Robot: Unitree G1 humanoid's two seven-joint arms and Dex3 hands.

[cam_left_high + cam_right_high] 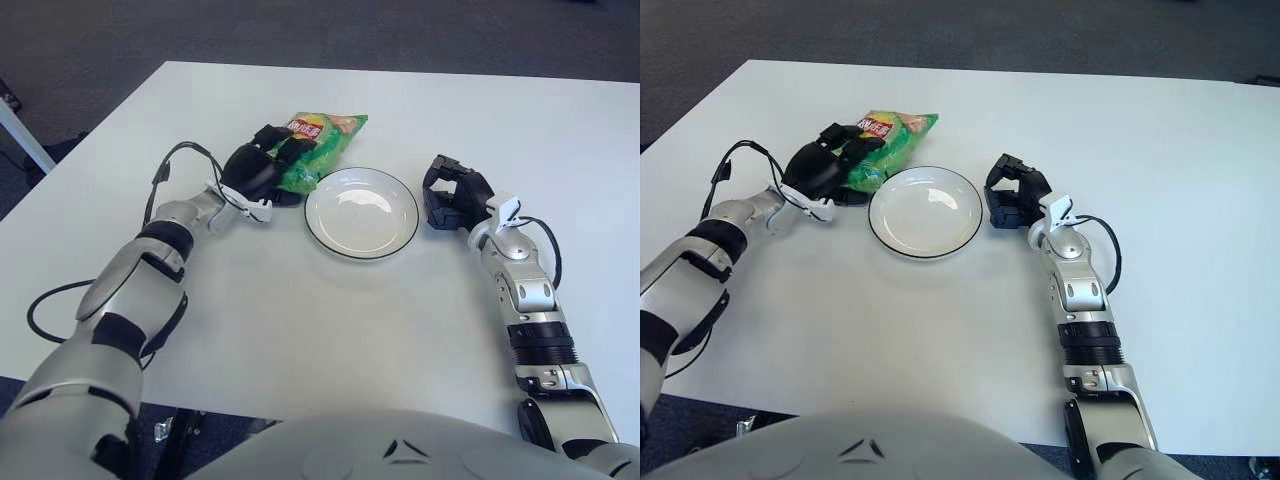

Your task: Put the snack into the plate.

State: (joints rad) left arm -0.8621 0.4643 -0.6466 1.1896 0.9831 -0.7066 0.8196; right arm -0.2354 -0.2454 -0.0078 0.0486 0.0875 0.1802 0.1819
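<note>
A green snack bag (318, 148) lies on the white table (300, 320) just left of and behind an empty white plate (362, 211) with a dark rim. My left hand (268, 168) lies over the bag's near left end with its black fingers curled down onto it. The bag's far end, with a red logo, sticks out beyond the fingers. My right hand (452, 193) shows just right of the plate, its fingers curled and holding nothing.
A black cable (172, 165) loops off my left forearm over the table. The table's left edge (70, 165) runs diagonally, with dark floor beyond it. A white table leg (22, 130) shows at the far left.
</note>
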